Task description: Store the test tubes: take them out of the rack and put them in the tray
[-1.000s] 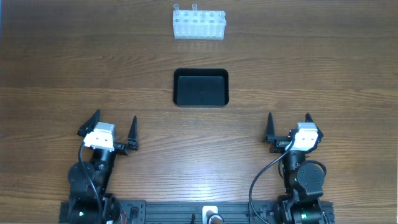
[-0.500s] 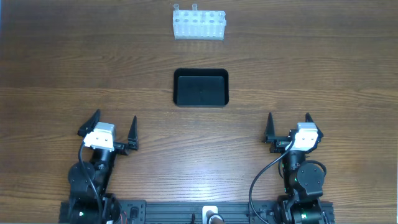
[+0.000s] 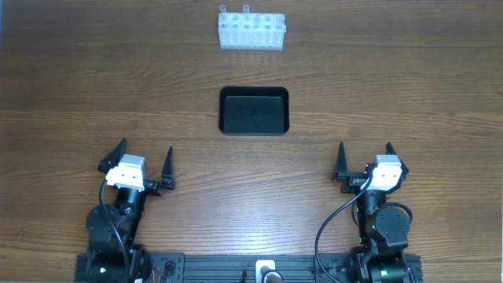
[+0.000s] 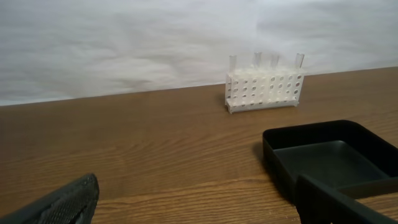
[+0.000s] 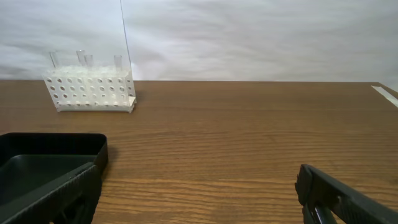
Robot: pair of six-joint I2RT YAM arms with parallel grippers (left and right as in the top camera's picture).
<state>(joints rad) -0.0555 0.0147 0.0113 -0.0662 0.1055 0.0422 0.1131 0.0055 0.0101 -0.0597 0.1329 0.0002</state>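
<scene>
A white perforated rack (image 3: 251, 32) stands at the far middle of the wooden table, with several clear test tubes (image 4: 256, 60) upright in it; it also shows as the rack (image 5: 90, 90) and rack (image 4: 264, 91) in the wrist views. Nearer to me lies the black tray (image 3: 254, 111), empty, seen too as the tray (image 4: 329, 158) and tray (image 5: 43, 163). My left gripper (image 3: 143, 161) rests open near the front left, far from both. My right gripper (image 3: 365, 162) rests open near the front right, holding nothing.
The table is bare wood around the rack and tray, with wide free room on both sides. A white wall (image 5: 249, 37) rises behind the table's far edge. A pale strip (image 5: 387, 94) lies at the table's right edge.
</scene>
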